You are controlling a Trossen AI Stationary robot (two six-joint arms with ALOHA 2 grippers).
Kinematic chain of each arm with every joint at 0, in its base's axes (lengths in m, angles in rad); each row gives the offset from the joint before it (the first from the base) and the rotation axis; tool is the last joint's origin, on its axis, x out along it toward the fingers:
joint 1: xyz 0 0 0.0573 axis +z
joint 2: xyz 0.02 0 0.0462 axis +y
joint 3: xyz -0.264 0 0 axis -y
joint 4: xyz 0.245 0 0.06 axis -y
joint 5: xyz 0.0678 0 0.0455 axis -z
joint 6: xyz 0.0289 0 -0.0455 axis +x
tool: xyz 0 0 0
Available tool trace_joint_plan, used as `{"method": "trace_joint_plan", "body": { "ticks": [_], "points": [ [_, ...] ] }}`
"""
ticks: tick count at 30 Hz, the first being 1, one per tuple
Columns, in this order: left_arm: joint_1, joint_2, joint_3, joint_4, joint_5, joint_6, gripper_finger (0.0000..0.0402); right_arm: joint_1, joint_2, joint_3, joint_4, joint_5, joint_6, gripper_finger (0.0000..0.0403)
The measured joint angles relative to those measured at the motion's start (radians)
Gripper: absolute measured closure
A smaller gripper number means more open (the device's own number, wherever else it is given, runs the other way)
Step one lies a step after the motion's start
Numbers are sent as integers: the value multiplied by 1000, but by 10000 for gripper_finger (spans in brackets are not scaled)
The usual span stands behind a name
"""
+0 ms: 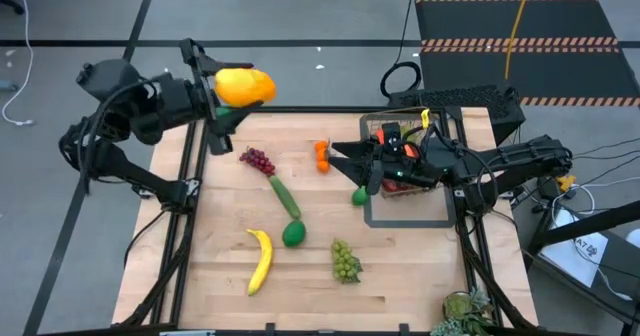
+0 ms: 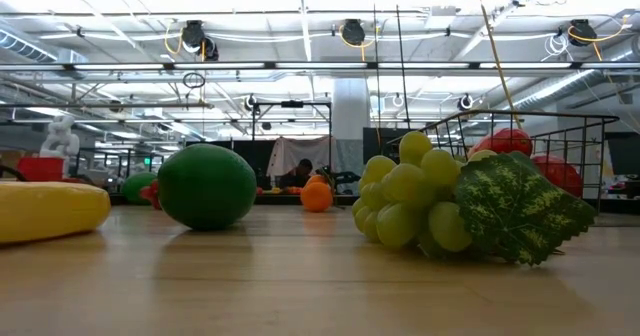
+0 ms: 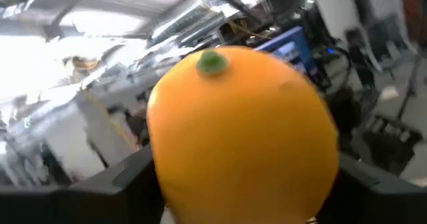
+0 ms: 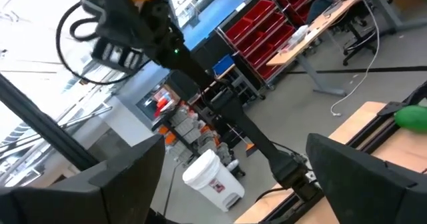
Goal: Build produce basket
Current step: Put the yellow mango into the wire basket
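Bench (image 1: 400, 276): pale wood top, carrying the loose produce. Left arm: raised over the bench's far left corner, left gripper (image 1: 232, 94) with jaws closed on the mango (image 1: 245, 86), a smooth yellow-orange fruit that fills the left wrist view between the two dark fingers (image 3: 110, 184). Right arm: lying across the right side of the bench, right gripper (image 1: 352, 156) lifted beside the basket with jaws spread wide and nothing between them. Basket (image 1: 405, 201): dark wire mesh, on the bench's right side under the right arm; the low view shows red fruit (image 2: 507, 142) behind its mesh, further contents hidden. Loose on the bench, by size: banana (image 1: 260, 261), cucumber (image 1: 285, 197), green grapes (image 1: 345, 260), purple grapes (image 1: 257, 160), lime (image 1: 293, 234), a small green fruit (image 1: 360, 196) just beside the basket, orange (image 1: 321, 155). Risk, judged: the mango is round, slick and well apart from the basket, so the carry across the bench could let it roll out of the grip; the right arm sits over the basket and could block or be struck on approach; a drop from height may bounce out.
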Motion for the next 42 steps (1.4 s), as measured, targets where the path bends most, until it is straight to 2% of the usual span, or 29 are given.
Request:
{"method": "trace_joint_plan", "body": {
  "ticks": [4, 8, 21, 25, 36, 42],
  "points": [
    [-10, 5, -1, 4, -15, 168, 119, 0, 0, 0, -1, 22, -3, 46],
    [-10, 7, -1, 12, -15, 260, 119, -6, 0, 0, -1, 22, -3, 46],
    [-9, 7, -1, 14, -15, 268, 119, -28, 0, 0, -17, 21, -8, 46],
    [-8, 7, -1, 15, -16, 172, 119, -33, 0, 0, -29, 18, -16, 46],
    [30, 7, -1, 16, -16, -238, 119, -49, 1, 0, -29, 9, -64, 46],
    [67, 13, -1, 2, -14, -447, 119, -80, 1, 0, -25, -102, -51, 46]
  ]
}}
